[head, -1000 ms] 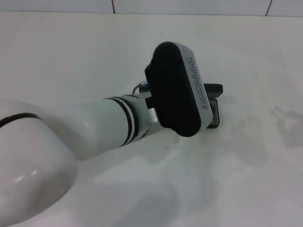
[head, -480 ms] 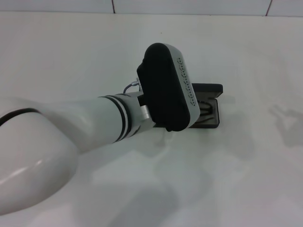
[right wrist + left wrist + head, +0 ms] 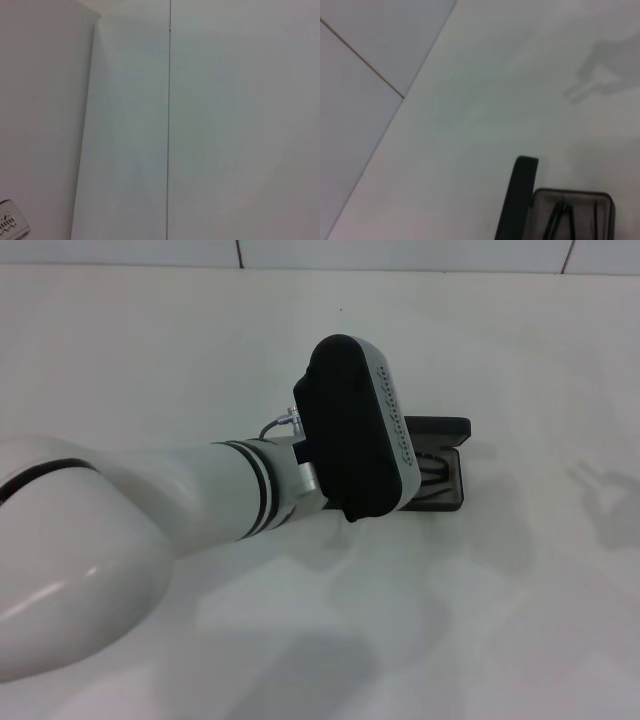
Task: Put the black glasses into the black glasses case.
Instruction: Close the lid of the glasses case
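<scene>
- From the head view, the robot's big white left arm reached across the plain white table point(image 3: 520, 620) from the left. Its black wrist block hung over the flat black glasses case point(image 3: 448, 480) and hid much of it.
- The left gripper's fingers were behind that block, so whether they were apart or together could not be told. The arm was probably there because the case was where the glasses had to go.
- The case lay open on the table. Its lid point(image 3: 440, 426) stood up along the far side, likely so that things could go in from above.
- Thin dark lines showed in the case's tray. They looked like the thin black wire glasses point(image 3: 432, 470), lying inside.
- From the left wrist view, the open case point(image 3: 570, 212) sat at the edge of the picture, with its lid point(image 3: 518, 200) standing beside the grey tray.
- In the tray lay slim black bars, most likely the folded arms of the glasses point(image 3: 560, 220). So the glasses seemed to be in the case already. The lid was not yet shut.
- No fingers showed in this view.
- The right wrist view showed a white wall with a thin dark seam, and a pale thing with dark marks at the lower left. The right gripper was not seen anywhere, so that arm seemed parked away from the work.
</scene>
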Robot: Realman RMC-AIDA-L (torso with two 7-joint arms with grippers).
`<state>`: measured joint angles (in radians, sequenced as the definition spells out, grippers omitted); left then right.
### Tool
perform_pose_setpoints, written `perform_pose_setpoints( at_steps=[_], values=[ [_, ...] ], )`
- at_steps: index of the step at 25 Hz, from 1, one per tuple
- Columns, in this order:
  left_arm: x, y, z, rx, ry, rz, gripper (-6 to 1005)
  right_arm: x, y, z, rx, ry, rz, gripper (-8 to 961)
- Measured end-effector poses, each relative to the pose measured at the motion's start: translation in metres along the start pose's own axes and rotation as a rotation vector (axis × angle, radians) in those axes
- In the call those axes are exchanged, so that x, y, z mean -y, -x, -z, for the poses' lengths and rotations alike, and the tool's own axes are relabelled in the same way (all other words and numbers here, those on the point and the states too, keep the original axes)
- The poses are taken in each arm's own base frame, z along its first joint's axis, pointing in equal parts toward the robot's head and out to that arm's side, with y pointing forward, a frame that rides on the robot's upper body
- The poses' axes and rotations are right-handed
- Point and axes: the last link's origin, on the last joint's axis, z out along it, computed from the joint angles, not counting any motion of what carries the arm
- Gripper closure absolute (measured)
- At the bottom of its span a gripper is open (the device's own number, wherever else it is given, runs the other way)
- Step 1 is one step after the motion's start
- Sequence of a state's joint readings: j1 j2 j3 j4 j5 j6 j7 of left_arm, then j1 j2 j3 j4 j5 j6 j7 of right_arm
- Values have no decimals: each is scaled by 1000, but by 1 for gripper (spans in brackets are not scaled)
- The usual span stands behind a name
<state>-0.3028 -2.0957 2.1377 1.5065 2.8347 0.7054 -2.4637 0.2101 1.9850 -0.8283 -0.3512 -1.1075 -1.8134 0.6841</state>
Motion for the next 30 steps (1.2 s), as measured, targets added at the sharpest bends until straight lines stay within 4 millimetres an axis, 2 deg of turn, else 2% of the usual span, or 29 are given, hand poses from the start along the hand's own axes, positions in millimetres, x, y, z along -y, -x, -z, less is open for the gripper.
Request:
perform_pose_setpoints(
  at_steps=[30],
  values=[
    [7, 5, -7, 55, 23, -54, 705, -2, -2, 0, -6, 6, -6, 860]
  ],
)
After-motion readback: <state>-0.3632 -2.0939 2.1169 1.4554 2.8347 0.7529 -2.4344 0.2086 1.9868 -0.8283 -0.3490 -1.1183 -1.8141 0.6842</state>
